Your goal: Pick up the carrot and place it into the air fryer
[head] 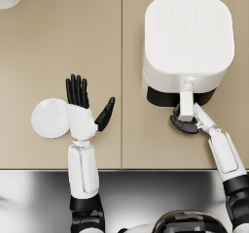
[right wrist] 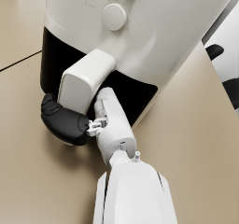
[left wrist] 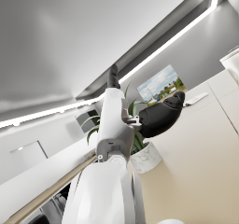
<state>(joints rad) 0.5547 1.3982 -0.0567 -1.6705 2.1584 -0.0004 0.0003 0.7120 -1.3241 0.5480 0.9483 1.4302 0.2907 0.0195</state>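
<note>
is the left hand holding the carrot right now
No, the left hand is open above the counter beside a white plate, fingers spread and nothing in it; no carrot shows in the head view.

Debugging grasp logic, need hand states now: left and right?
Left hand: open, fingers spread, holding nothing, beside the white plate.
Right hand: grips the air fryer drawer handle.

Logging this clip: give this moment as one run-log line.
right hand: on air fryer handle | left hand: open, beside plate | carrot: not visible
</note>
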